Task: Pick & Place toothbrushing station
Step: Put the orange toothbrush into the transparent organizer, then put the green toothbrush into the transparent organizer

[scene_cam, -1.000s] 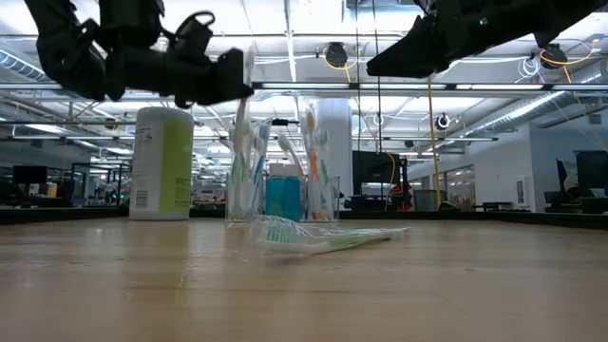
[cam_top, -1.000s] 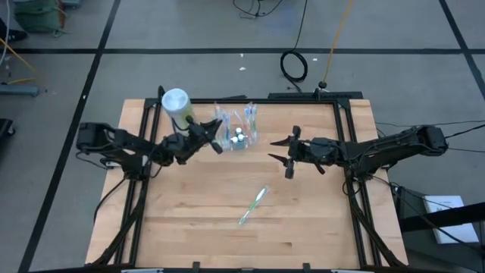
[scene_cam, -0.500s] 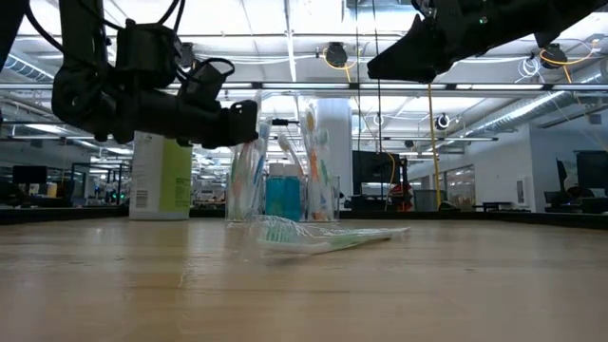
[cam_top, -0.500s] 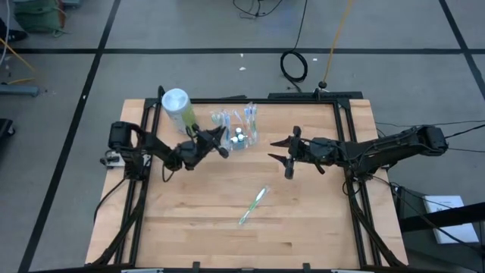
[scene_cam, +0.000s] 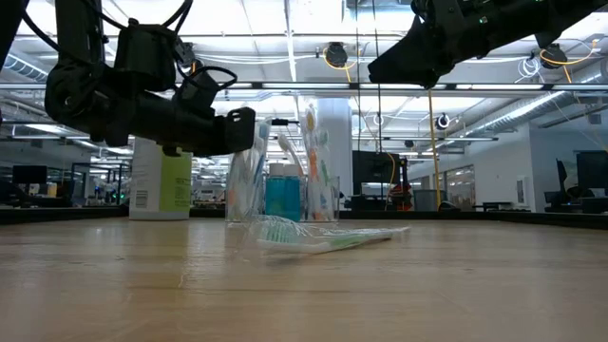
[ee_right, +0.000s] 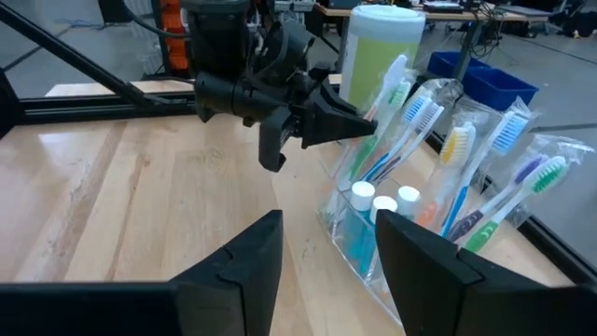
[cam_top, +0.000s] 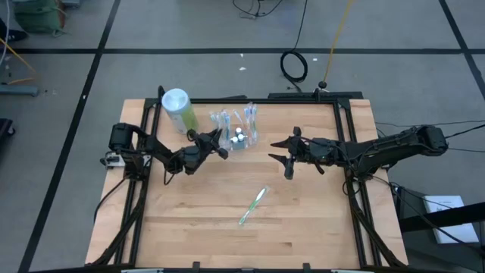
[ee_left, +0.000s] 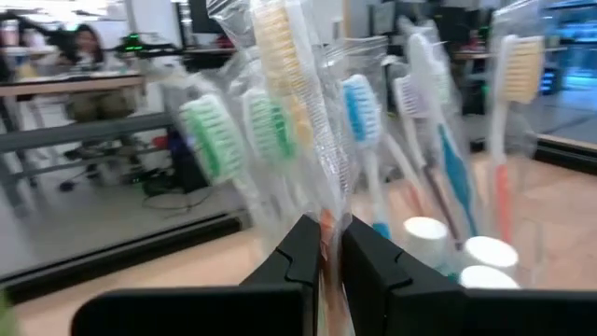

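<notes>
Toothbrushing station (cam_top: 236, 129) near tabletop's far edge; light, tippy, slick plastic, best gripped at rim. Left gripper (cam_top: 221, 140) pinched on a wrapped toothbrush (ee_left: 322, 210); right gripper (cam_top: 281, 154) spread, empty

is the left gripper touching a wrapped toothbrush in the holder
Touching. In the left wrist view the left gripper is closed on the clear wrapper of a wrapped toothbrush standing in the toothbrushing station.

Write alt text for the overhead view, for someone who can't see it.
The left gripper reaches into the toothbrushing station near the wooden table's far edge, beside a green canister. The right gripper hangs open to the station's right, and one wrapped toothbrush lies mid-table.
</notes>
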`<state>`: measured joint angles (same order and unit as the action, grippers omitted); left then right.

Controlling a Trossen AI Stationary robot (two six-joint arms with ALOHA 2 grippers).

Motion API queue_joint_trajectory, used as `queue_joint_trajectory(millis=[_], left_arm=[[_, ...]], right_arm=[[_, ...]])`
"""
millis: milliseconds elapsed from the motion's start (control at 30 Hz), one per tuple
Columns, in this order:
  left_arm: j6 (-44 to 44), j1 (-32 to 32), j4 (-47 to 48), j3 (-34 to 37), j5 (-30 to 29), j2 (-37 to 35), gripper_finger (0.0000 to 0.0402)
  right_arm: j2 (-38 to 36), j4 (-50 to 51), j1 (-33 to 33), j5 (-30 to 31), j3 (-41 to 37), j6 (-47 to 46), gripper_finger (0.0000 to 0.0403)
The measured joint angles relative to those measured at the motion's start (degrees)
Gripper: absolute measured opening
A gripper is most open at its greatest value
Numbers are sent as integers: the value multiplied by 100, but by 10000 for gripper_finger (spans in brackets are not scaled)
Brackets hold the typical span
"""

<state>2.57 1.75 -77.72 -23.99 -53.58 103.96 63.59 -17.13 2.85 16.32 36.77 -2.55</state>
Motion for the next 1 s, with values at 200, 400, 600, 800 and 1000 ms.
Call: queue_joint_trajectory(millis=[200, 400, 600, 800, 1000], left_arm=[[225, -171, 296, -4, -234, 0, 25], [231, -204, 445, -4, -247, 0, 26], [199, -204, 477, 1, -205, -52, 58], [218, -277, 454, 3, -215, -52, 148], [-782, -673, 444, 5, -1438, -322, 206]], right_arm=[[0, 75, 0, 0, 0, -2, 163], [1, 80, 0, 0, -2, 0, 164], [2, 80, 0, 2, -2, -1, 166], [2, 97, 0, 1, -2, 0, 166], [8, 446, -1, -123, -2, 40, 166]])
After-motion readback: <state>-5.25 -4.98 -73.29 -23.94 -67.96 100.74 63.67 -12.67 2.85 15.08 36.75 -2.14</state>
